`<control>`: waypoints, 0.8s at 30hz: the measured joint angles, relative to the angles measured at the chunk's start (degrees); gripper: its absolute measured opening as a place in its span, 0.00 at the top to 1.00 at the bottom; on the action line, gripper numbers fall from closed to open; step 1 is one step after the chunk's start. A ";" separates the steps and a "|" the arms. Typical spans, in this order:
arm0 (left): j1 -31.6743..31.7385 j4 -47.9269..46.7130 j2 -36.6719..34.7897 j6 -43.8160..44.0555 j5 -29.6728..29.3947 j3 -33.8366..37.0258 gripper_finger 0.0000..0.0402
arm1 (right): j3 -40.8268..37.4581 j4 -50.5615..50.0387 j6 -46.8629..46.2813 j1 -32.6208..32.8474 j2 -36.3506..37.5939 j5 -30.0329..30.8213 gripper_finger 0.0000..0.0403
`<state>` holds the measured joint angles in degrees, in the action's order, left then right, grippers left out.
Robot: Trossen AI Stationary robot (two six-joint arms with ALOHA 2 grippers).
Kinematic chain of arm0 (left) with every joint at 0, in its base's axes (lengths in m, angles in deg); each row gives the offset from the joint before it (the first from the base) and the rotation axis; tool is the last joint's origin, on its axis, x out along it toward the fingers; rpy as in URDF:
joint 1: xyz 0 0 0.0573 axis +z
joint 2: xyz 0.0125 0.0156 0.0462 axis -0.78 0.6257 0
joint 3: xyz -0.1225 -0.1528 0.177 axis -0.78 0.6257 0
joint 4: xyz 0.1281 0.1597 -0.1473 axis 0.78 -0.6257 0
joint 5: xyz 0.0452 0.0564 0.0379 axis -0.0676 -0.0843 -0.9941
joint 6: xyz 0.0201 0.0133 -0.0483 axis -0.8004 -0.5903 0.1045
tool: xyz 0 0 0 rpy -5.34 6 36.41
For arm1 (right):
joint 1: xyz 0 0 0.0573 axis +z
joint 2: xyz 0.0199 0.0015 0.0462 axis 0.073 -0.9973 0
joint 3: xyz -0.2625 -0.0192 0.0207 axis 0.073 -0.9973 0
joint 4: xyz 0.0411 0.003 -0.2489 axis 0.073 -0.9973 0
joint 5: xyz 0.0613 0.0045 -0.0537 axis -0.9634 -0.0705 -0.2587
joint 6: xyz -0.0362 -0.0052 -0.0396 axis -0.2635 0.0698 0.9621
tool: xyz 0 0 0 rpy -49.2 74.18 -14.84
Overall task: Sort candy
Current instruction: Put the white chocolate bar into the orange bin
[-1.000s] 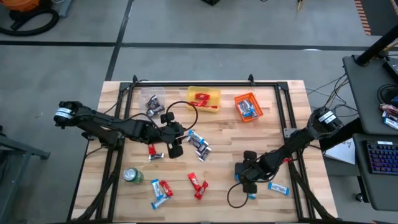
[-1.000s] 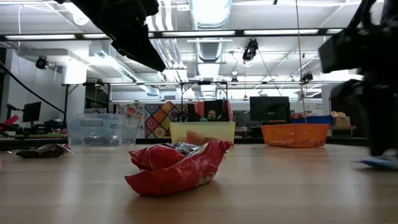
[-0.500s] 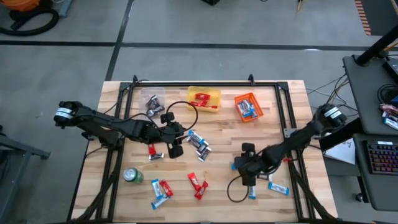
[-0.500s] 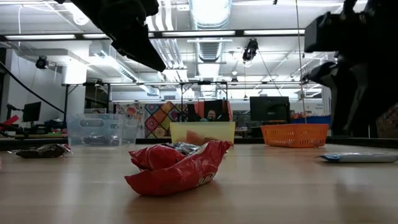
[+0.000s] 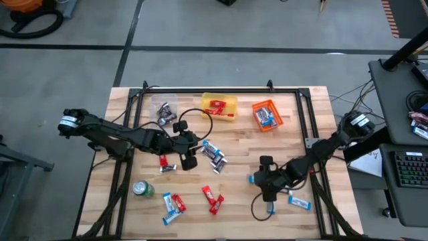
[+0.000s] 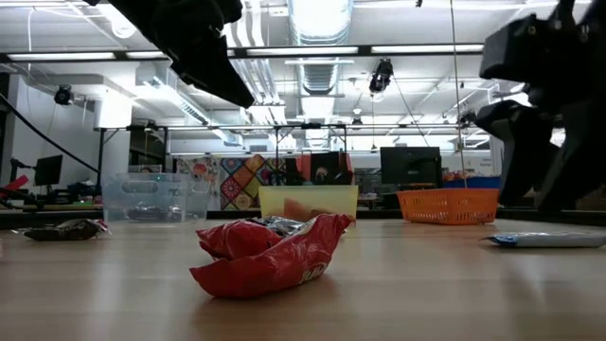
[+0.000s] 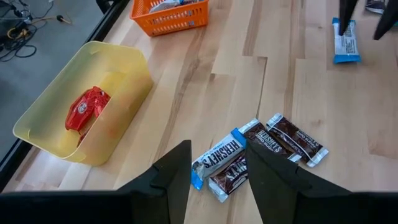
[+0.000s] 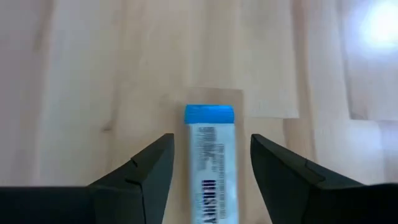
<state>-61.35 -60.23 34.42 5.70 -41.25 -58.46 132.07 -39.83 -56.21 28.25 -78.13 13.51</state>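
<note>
At the near edge of the wooden desk [image 5: 241,201], glossy red and light blue-and-white wrapped candy bars [image 5: 175,203] lie scattered. The right gripper [image 8: 211,163] hovers with jaws spread astride one blue-and-white bar [image 8: 210,158]. The left gripper [image 7: 217,171], jaws apart and empty, hangs above dark brown bars [image 7: 256,155]. Farther back sit a yellow bin [image 5: 229,102] and an orange basket [image 5: 267,115].

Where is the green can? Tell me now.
In the high view, the green can stands near the table's front-left corner, just left of the blue and red candy bars, below the left end effector.
</note>
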 joint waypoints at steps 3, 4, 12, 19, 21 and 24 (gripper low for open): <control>0.00 0.24 0.00 -0.02 0.00 0.00 0.67 | -3.56 3.97 -1.26 1.35 0.12 3.17 0.50; 0.00 0.41 0.00 -0.02 0.00 0.00 0.67 | -4.86 5.12 -1.76 1.73 0.12 3.84 0.50; 0.02 1.35 0.02 -0.02 0.00 0.02 0.67 | -13.36 17.02 -4.10 2.03 0.24 5.51 0.50; 0.02 2.08 0.02 -0.02 0.00 0.02 0.67 | -20.18 28.66 -4.81 1.45 0.25 4.97 0.56; 0.02 2.08 0.02 -0.02 0.00 0.02 0.67 | -21.67 32.16 -4.63 1.45 0.21 4.95 0.61; 0.00 2.08 0.02 -0.02 0.00 0.02 0.67 | -23.07 35.13 -4.66 1.44 0.21 5.04 0.70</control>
<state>-61.35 -58.16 34.44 5.68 -41.25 -58.44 109.01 -4.70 -60.87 29.69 -77.92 18.55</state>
